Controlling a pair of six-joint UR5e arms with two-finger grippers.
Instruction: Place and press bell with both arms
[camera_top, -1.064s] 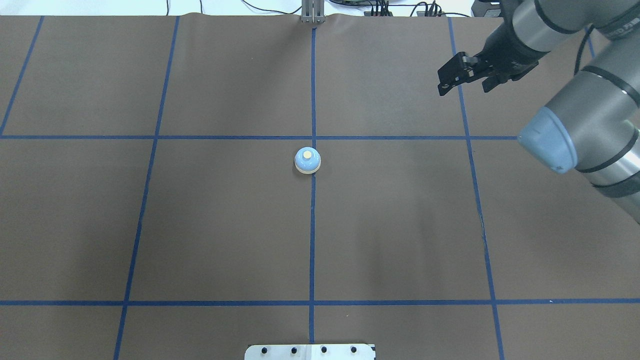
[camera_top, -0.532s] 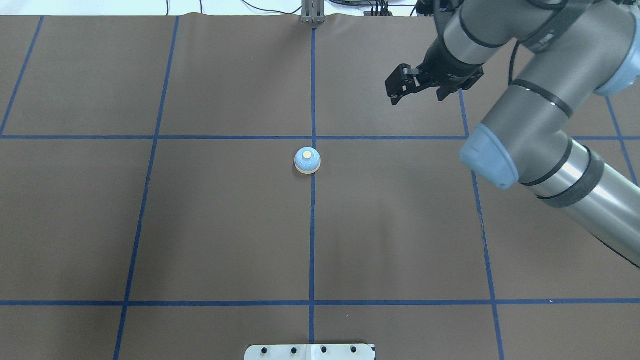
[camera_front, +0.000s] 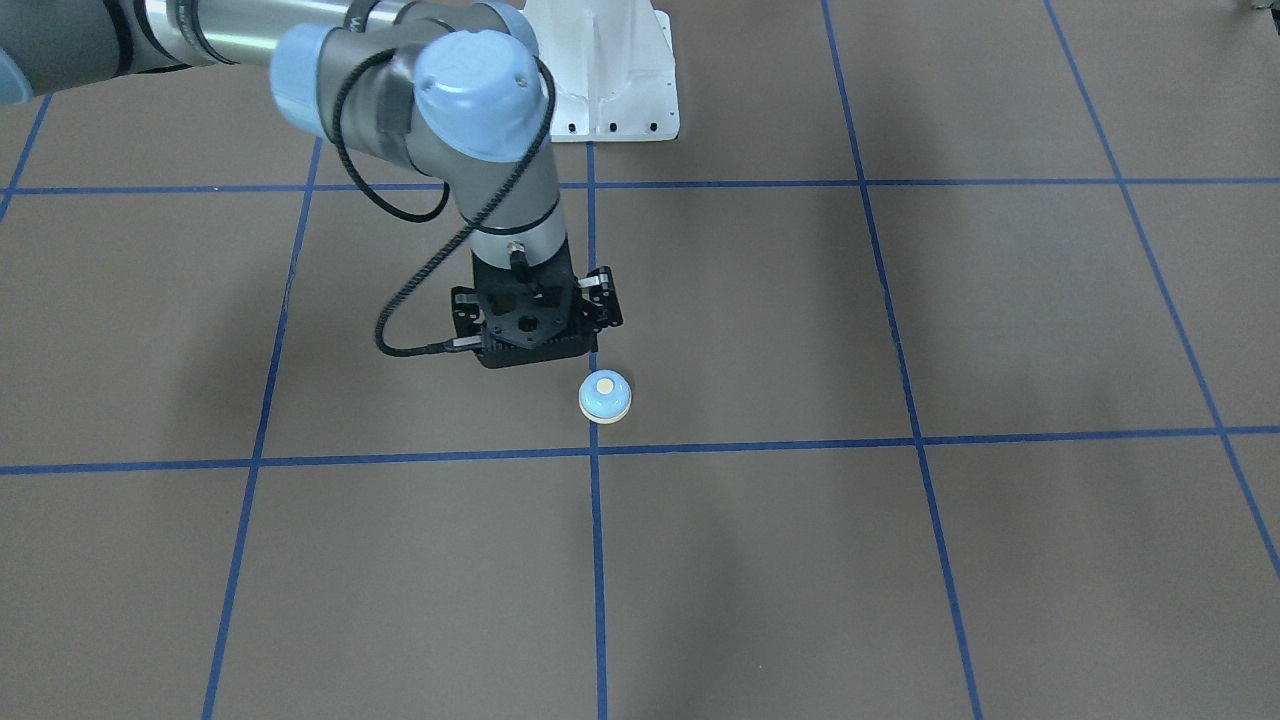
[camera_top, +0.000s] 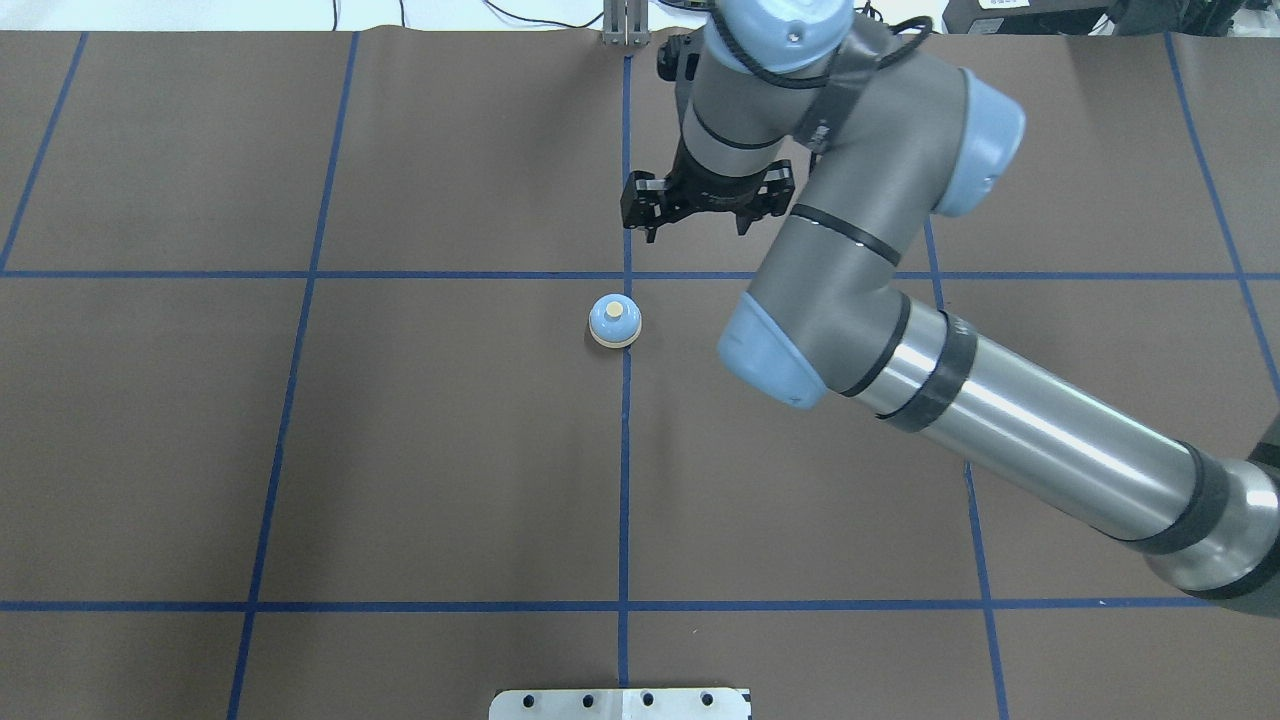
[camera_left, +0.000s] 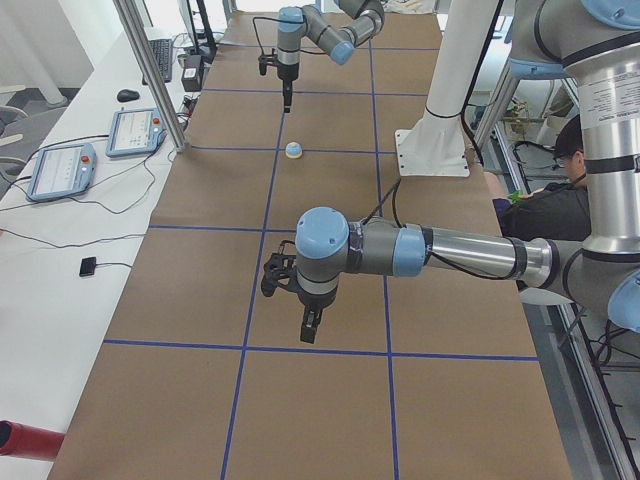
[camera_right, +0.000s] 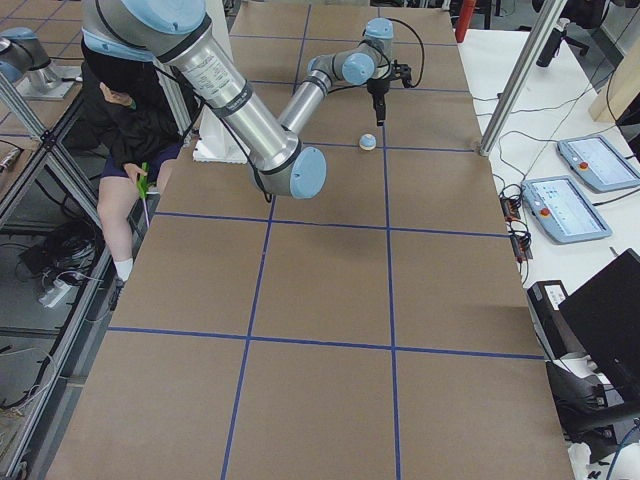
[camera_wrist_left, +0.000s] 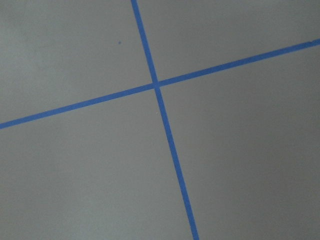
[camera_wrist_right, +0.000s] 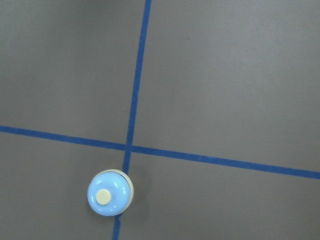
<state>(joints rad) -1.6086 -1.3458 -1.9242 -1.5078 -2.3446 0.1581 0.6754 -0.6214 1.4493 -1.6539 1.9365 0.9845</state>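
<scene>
The light-blue bell (camera_top: 614, 321) with its cream button stands on the brown table at the centre tape line. It also shows in the front view (camera_front: 604, 396) and at the lower left of the right wrist view (camera_wrist_right: 110, 192). My right gripper (camera_top: 698, 215) hangs pointing down above the table, close to the bell and not touching it. It looks open and empty, and also shows in the front view (camera_front: 532, 345). My left gripper (camera_left: 310, 325) shows only in the left side view, far from the bell. I cannot tell whether it is open or shut.
Blue tape lines (camera_top: 626, 450) divide the brown table cover into squares. The white pedestal (camera_front: 610, 90) is bolted at the robot's side. A metal post (camera_top: 626, 30) stands at the far edge. A seated person (camera_right: 130, 110) and tablets (camera_left: 60, 170) are beside the table.
My right arm has swung left from the table's far right corner to just beside the bell, its gripper still pointing down. The bell has not moved.
</scene>
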